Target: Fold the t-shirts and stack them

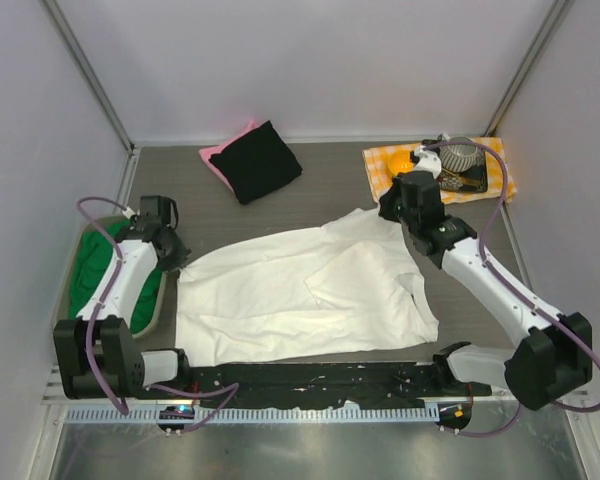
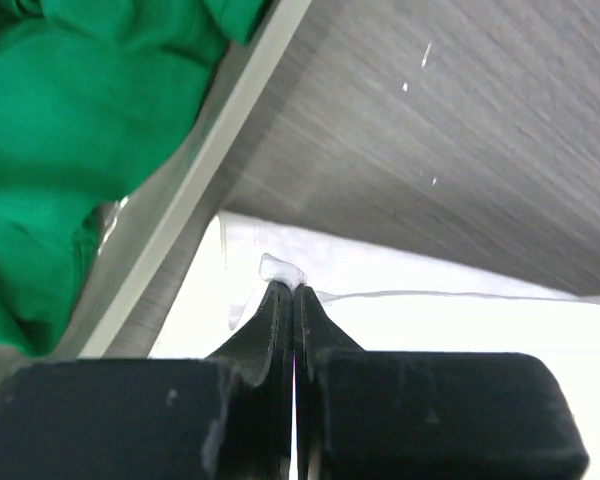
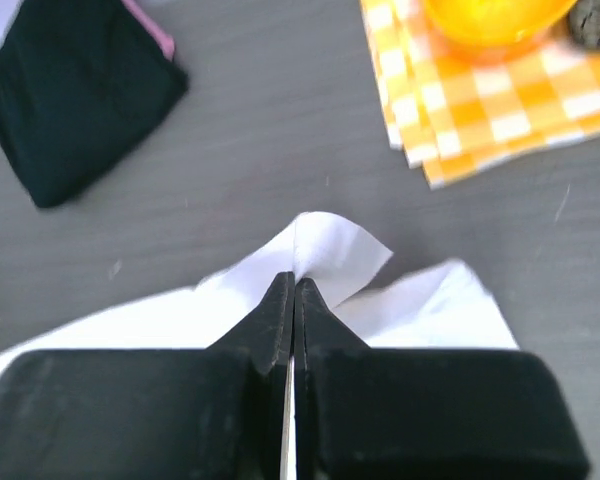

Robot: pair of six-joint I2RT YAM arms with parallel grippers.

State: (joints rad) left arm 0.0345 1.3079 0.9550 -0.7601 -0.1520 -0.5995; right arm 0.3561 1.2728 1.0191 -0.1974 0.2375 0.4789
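Observation:
A white t-shirt lies spread across the middle of the table, plain side up, no print showing. My left gripper is shut on its far left corner. My right gripper is shut on its far right corner. A folded black t-shirt lies on a pink one at the back; both also show in the right wrist view. A green t-shirt sits crumpled in a basket at the left; it also shows in the left wrist view.
An orange-and-white checked cloth lies at the back right with an orange bowl and a grey object on it. The basket rim runs close beside my left gripper. Grey walls enclose the table.

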